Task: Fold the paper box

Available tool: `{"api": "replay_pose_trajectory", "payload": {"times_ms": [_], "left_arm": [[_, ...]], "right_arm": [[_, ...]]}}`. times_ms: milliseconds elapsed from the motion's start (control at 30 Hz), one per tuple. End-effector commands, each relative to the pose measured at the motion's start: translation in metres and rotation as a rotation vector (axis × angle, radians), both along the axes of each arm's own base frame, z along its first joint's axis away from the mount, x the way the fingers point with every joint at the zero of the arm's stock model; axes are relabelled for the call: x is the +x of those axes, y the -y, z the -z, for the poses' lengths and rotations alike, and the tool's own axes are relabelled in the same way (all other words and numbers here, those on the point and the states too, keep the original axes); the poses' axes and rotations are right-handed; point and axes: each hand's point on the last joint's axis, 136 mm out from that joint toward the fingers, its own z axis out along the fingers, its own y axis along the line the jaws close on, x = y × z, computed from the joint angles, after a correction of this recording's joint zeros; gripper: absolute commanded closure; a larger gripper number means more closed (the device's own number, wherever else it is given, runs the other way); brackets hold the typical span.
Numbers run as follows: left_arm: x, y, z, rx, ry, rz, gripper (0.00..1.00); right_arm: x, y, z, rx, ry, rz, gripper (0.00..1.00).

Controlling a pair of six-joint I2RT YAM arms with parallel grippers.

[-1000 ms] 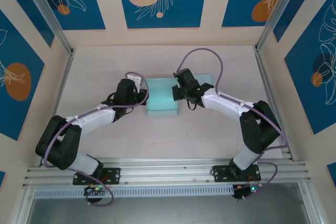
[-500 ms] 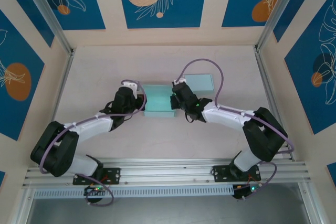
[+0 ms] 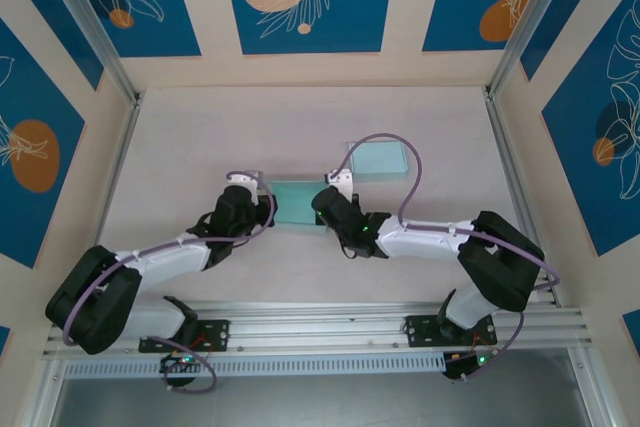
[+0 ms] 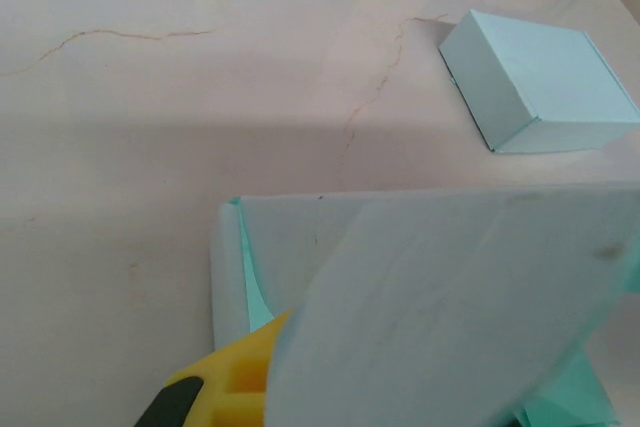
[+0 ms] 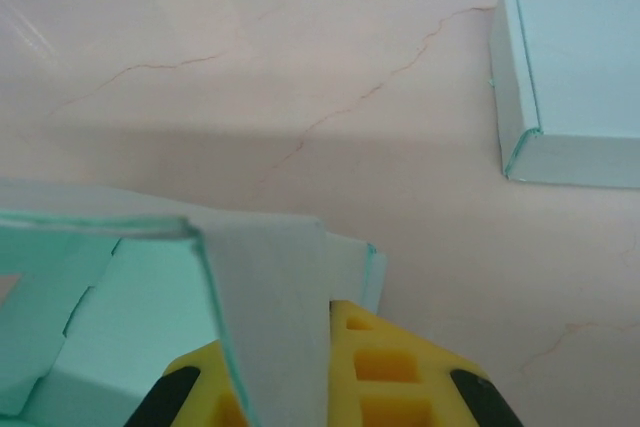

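While my left fingers (image 3: pixel 262 205) and right fingers (image 3: pixel 322 205) pinch the box (image 3: pixel 297 205) flaps tight, I am folding its sides; next, I should tuck them in.

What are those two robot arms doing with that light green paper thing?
They are folding a paper box in the middle of the table. The left fingers are shut on its left side, and the right fingers are shut on a flap on its right side. The box is only half made, with its flaps standing up. A finished box of the same colour sits apart from it, farther back on the right.
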Motion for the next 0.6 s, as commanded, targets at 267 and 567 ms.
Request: {"api": "replay_pose_trajectory", "payload": {"times_ms": [267,567], "left_arm": [[-0.030,0.005,0.027,0.047,-0.088,0.062,1.00],[-0.047,-0.002,0.020,0.028,-0.081,0.082,0.73]], "right_arm": [[-0.033,-0.020,0.035,0.032,-0.101,0.032,1.00],[-0.051,0.007,0.064,-0.084,-0.070,0.065,1.00]]}}
